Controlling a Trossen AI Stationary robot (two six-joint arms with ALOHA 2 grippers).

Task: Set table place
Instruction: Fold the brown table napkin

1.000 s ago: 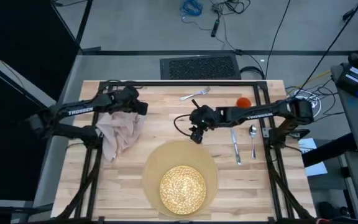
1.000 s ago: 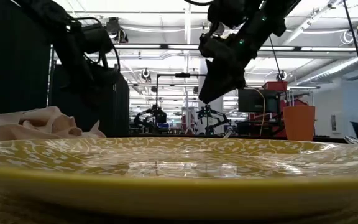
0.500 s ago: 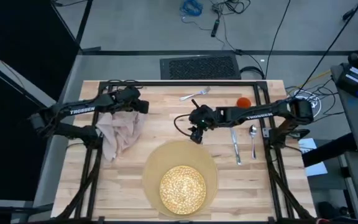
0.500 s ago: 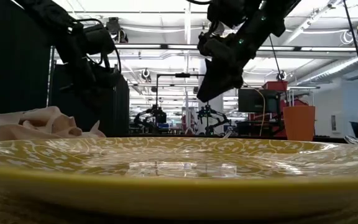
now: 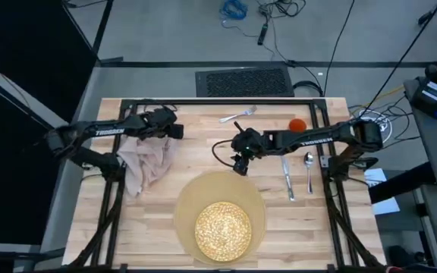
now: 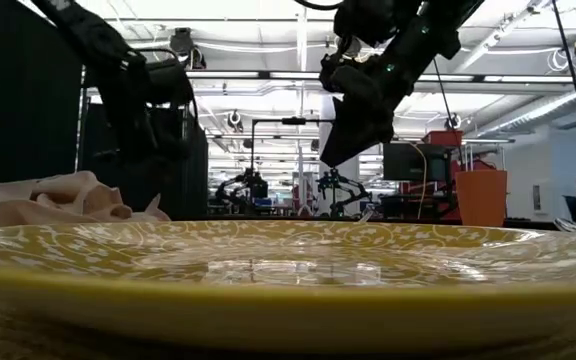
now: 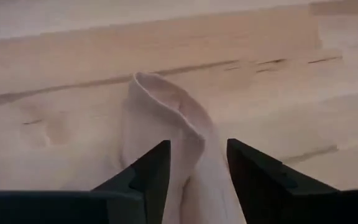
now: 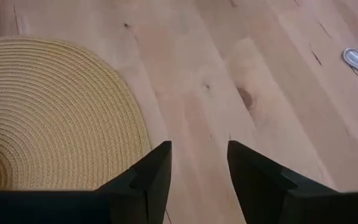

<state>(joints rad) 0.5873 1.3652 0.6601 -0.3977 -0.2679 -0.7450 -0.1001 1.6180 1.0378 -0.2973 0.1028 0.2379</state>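
Left arm has swung farther out; its left pincer [image 7: 196, 171], narrowly parted, straddles a raised fold of the napkin [image 5: 146, 161], soft, limp: pinch that ridge

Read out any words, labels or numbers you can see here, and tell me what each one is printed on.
"TROSSEN": white lettering on the left arm, high view.
White lettering on the right arm: too small to read.
No text shows on the table or the place setting.
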